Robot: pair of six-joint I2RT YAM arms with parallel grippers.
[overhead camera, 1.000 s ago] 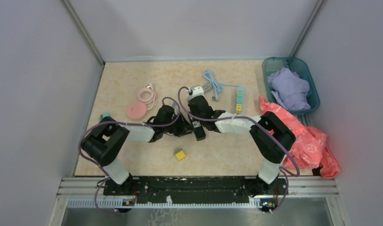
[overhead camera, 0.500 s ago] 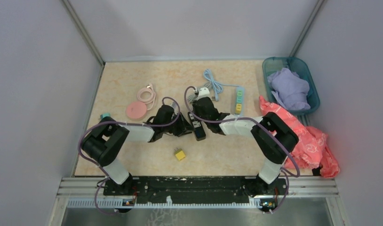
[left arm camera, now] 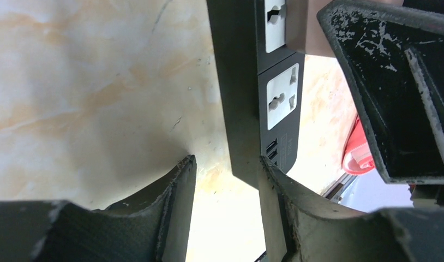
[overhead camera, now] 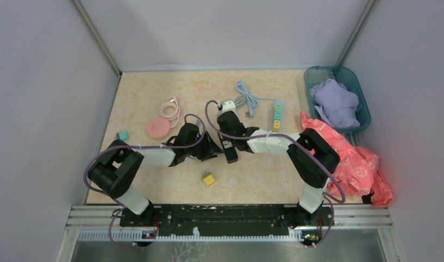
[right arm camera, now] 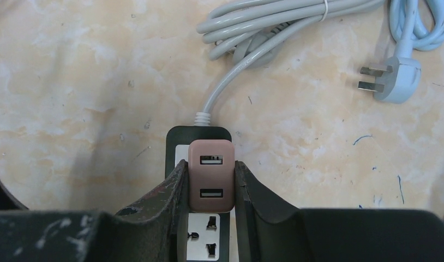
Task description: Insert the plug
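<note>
The plug is a brownish-pink two-port USB adapter. My right gripper is shut on its sides and holds it over the cord end of the black power strip. A free white socket shows just below the plug. In the top view the strip lies mid-table, with my right gripper over its far end. My left gripper is open beside the strip. Bare table shows between its fingers, and its right finger is against the strip's near end.
The strip's grey cord is coiled beyond it. A pale blue plug and a pastel power strip lie to the right. Also present are a pink reel, a yellow block, a teal block, a teal basket and a red cloth.
My left gripper has opened and let go of the strip, and its arm has drawn back to the left. My right wrist swung right, then came back over the strip.
</note>
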